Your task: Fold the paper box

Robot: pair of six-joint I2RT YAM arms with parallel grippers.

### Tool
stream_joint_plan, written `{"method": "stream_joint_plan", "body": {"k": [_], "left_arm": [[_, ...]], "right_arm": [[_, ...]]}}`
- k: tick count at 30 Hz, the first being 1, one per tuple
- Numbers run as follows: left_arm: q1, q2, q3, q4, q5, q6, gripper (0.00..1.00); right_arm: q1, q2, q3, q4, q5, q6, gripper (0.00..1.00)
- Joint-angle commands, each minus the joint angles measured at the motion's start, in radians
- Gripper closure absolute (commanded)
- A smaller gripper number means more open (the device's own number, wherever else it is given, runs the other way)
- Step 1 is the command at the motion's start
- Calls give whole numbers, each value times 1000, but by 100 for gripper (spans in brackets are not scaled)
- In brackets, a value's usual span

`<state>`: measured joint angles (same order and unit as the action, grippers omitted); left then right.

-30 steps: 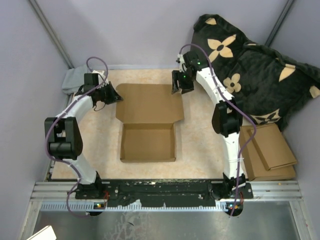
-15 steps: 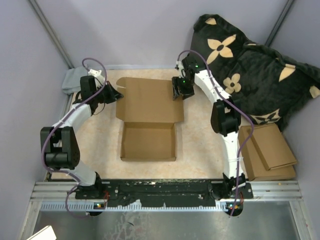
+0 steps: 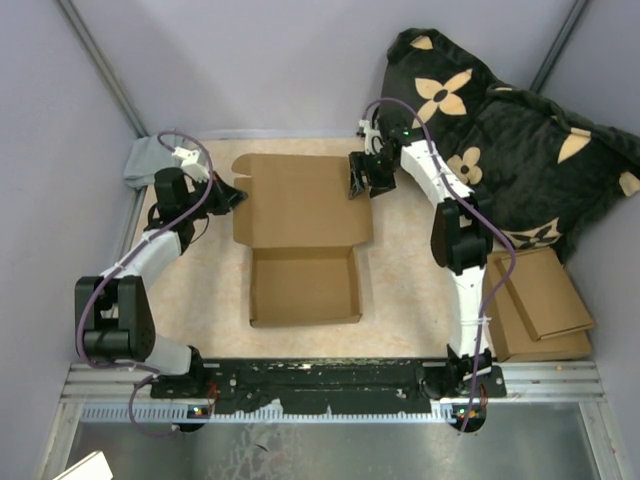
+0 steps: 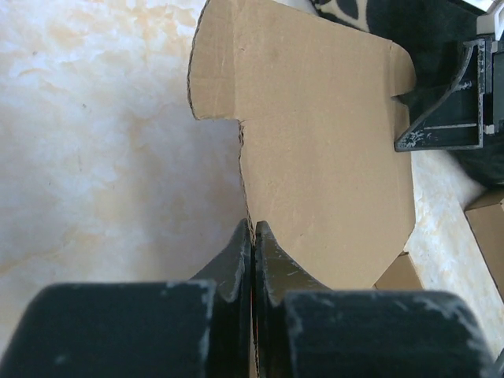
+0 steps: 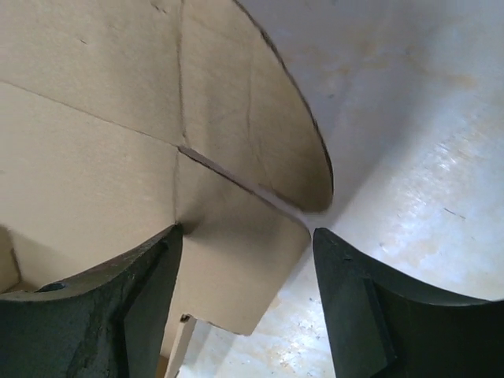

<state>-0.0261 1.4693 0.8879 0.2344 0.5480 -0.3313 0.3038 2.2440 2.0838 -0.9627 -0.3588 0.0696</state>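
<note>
Right rear: black flowered cushion (image 3: 520,150) lay beside stacked cardboard pieces (image 3: 540,300). Left rear: grey bundle (image 3: 143,160), possibly cloth.

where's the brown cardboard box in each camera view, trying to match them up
top external: plain brown cardboard box at centre, between the arms
left wrist: its lid fills the upper middle
right wrist: its lid corner fills the upper left
shared landmark: beige marbled tabletop

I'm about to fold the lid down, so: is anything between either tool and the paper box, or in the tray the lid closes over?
Nothing visible. The left tool is shut on the paper box at its lid edge, the right tool is open around the lid's opposite corner, and the tray holds nothing.
</note>
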Motion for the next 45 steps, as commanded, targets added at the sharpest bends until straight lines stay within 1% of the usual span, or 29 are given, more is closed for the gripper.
{"method": "stream_joint_plan", "body": {"k": [1, 2, 4, 7, 11, 14, 17, 20, 24, 27, 29, 30, 32, 34, 35, 37, 41, 44, 45], "left_arm": [[-2, -37, -11, 126, 47, 18, 100], [-2, -38, -9, 125, 47, 20, 100], [-3, -37, -3, 120, 42, 21, 100], [-3, -42, 8, 103, 30, 26, 100], [-4, -48, 26, 87, -1, 39, 100], [-8, -50, 68, 37, -17, 67, 100], [-19, -58, 107, 1, -31, 104, 100], [-37, -67, 136, -28, -42, 138, 100], [-53, -83, 137, -37, -55, 158, 100], [-64, -93, 127, -37, -61, 167, 100], [-70, -105, 123, -37, -70, 174, 100], [-72, -110, 120, -36, -69, 176, 100], [-75, -117, 120, -33, -72, 178, 100], [-78, -117, 125, -33, -75, 178, 100], [-79, -116, 127, -34, -76, 178, 99], [-80, -114, 134, -36, -82, 176, 92], [-82, -110, 156, -58, -107, 182, 75], [-81, -112, 181, -99, -144, 206, 63], [-81, -115, 190, -114, -157, 219, 61]], "right_arm": [[-11, -85, -39, 122, -290, -67, 33], [-11, -84, -49, 138, -337, -69, 34], [-11, -83, -54, 156, -384, -65, 37], [-10, -103, -54, 165, -404, -61, 42], [-8, -149, -44, 134, -317, -58, 50], [0, -180, -31, 87, -248, -57, 52], [14, -186, 8, 3, -170, -61, 55], [25, -182, 37, -50, -132, -50, 60], [35, -163, 71, -118, -122, -35, 67], [45, -165, 56, -125, -108, -31, 68], [48, -163, 52, -135, -87, -23, 71], [49, -162, 46, -136, -79, -15, 73], [49, -157, 37, -142, -65, -1, 82], [50, -152, 37, -143, -39, 12, 100], [52, -150, 43, -145, -12, 19, 100], [52, -145, 65, -147, 41, 28, 100], [58, -136, 138, -130, 193, 22, 100], [65, -166, 132, -56, 255, -13, 100], [67, -184, 111, -13, 264, -27, 100]]}}
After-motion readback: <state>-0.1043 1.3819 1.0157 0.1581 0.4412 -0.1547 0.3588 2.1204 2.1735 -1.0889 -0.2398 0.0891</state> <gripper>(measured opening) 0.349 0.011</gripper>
